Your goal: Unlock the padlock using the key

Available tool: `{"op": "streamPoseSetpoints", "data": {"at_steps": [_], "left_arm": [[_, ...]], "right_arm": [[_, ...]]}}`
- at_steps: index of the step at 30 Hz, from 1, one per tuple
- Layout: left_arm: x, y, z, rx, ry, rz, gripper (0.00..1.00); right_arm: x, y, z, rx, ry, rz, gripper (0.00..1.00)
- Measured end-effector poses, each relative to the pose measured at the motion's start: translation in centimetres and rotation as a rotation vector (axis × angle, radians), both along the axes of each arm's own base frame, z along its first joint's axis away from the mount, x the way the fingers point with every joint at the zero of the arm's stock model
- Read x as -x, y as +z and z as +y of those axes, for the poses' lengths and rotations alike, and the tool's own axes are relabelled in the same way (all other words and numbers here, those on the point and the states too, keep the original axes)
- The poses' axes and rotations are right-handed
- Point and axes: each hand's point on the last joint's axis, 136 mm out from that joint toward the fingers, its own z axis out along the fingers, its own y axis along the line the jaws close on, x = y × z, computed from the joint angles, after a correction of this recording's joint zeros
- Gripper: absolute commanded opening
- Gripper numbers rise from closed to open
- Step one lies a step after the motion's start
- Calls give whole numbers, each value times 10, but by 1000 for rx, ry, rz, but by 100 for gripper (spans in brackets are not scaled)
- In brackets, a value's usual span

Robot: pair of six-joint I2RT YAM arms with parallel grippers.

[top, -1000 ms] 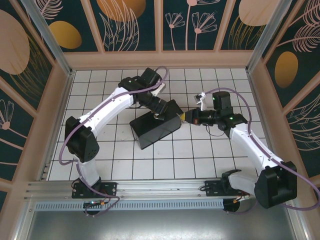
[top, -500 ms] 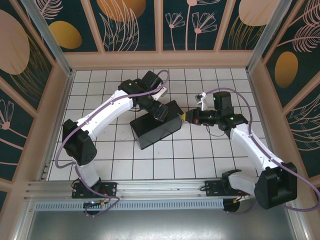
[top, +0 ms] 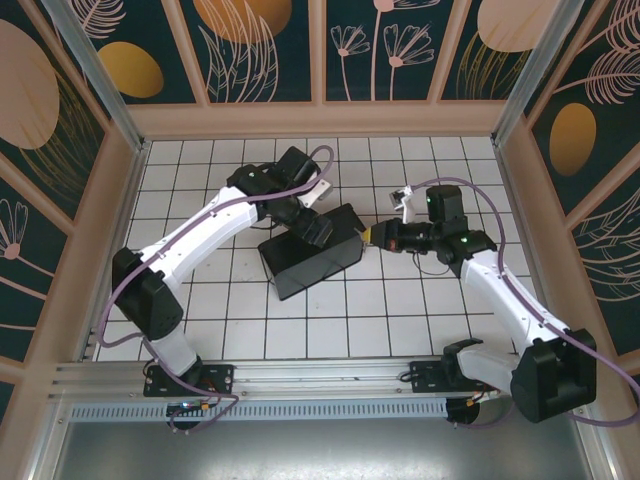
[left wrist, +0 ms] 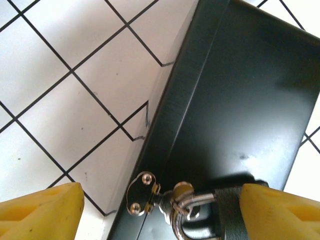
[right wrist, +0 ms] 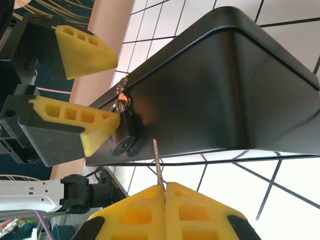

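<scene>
Looking down from high above and behind the bases (top: 190, 378) in the top view, facing the far wall (top: 320, 118), taking in the whole table (top: 250, 330) with the box (top: 310, 255) small at its middle. Peering from the left wrist, very near, onto the box's black side and the padlock (left wrist: 225, 222) at the bottom edge, between the left gripper's (left wrist: 160, 195) fingers (left wrist: 40, 212). Gazing from the right wrist, close, along the right gripper (right wrist: 164, 187) at that same box side and padlock, with the left gripper at frame left. Sharing the box across all three.

Black box (right wrist: 225, 85), dark padlock (right wrist: 126, 136), grey-brown key (right wrist: 158, 162), white black-gridded tiles (left wrist: 60, 100)
</scene>
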Motion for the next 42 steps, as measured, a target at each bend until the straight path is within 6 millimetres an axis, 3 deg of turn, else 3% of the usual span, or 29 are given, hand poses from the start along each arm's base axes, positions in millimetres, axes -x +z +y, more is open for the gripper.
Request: {"op": "streamPoseSetpoints", "data": {"at_steps": [11, 17, 21, 23, 24, 27, 33, 35, 37, 42], "left_arm": [[0, 12, 0, 48, 47, -5, 89], [-13, 44, 6, 172, 178, -44, 90], [-23, 57, 26, 264, 284, -39, 89], [-27, 54, 40, 294, 349, -11, 90], [-30, 51, 46, 301, 381, 3, 98], [-38, 45, 59, 326, 465, 44, 99], [-33, 53, 55, 386, 477, 78, 99], [-30, 53, 57, 389, 476, 76, 98], [-26, 48, 61, 384, 483, 82, 98], [-26, 25, 78, 351, 534, 116, 99]], "right_arm": [[27, 1, 26, 26, 74, -18, 0], [37, 3, 33, 120, 69, -166, 0], [40, 9, 30, 202, 30, -313, 0], [47, 13, 32, 248, 23, -409, 0], [52, 15, 34, 268, 22, -463, 0], [66, 11, 39, 321, 22, -607, 0], [74, -41, 40, 600, 23, -864, 0], [71, -47, 41, 694, 11, -963, 0], [69, -46, 43, 764, -3, -1060, 0], [67, -17, 41, 836, -104, -1295, 0]]}}
